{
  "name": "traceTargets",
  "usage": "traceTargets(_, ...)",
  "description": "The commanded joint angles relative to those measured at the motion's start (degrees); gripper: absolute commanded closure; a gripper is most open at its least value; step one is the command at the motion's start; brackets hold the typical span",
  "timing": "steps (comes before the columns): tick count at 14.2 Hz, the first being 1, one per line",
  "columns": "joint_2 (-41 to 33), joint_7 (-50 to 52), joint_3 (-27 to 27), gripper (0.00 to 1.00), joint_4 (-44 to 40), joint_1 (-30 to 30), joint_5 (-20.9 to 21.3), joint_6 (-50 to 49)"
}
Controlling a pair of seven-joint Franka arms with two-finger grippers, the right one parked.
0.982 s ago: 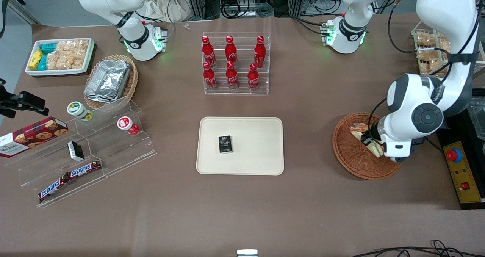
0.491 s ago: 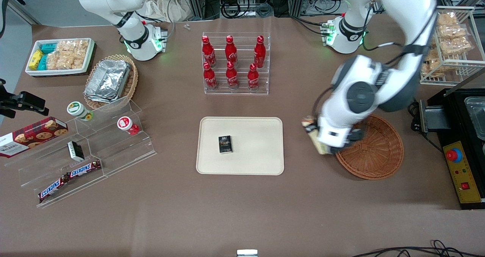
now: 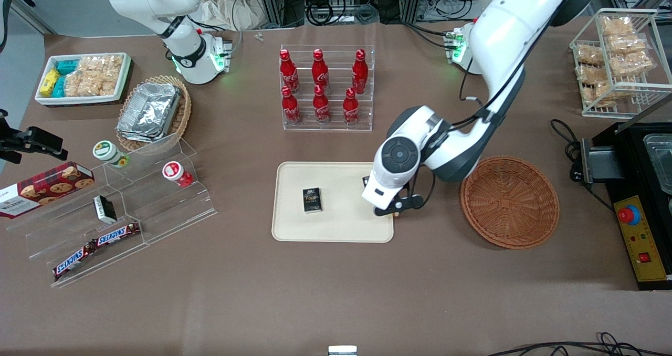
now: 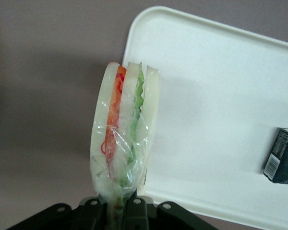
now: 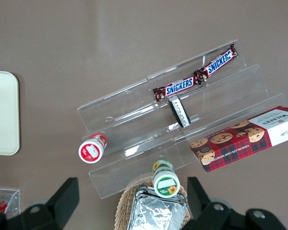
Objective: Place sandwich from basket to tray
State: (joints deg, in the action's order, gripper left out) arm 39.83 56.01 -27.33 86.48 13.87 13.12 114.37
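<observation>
Brown table (image 3: 336, 293) carries the tray (image 3: 336, 230); gripper (image 4: 116, 211) clamps the sandwich (image 4: 125, 139) above its edge nearest the basket (image 3: 509, 201), at three o'clock from a black box (image 3: 312, 199)

A robotics lab, set up to mimic a small shop counter. Two white arms are bolted to a table (image 3: 315, 293) covered in plain brown sheeting, and at the table's edge farthest from the front camera run aluminium frame posts and tangles of black cable (image 3: 336, 4). At the working arm's end sits a yellow control box with a red emergency-stop button (image 3: 628, 215) (a sure sign of a test rig). The goods are staged like shop stock: red cola bottles (image 3: 320, 85) in a clear acrylic rack, a stepped acrylic display (image 3: 115, 209) with snack bars and small cups, a box of biscuits (image 3: 42, 187), and a wire rack of bagged snacks (image 3: 619, 56).
</observation>
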Motion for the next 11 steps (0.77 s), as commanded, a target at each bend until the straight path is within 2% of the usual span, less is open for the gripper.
traceTargets(1, 3.4, -1.1, 0.3, 1.00, -2.5, 1.2, 1.3, 1.3)
traceTargets(4, 4.2, -1.8, 0.5, 0.97, -2.6, 2.7, 1.3, 4.1)
traceTargets(5, 4.3, -1.6, 0.5, 0.62, -2.6, 2.8, 1.3, 4.1)
traceTargets(6, 4.3, -1.5, 0.5, 0.03, -2.5, 2.8, 1.3, 4.1)
traceTargets(7, 4.0, -1.2, 0.5, 0.00, -2.6, 2.7, 1.0, 4.0)
traceTargets(11, -0.3, -0.6, 1.0, 0.00, -3.6, 1.8, 0.9, 1.6)
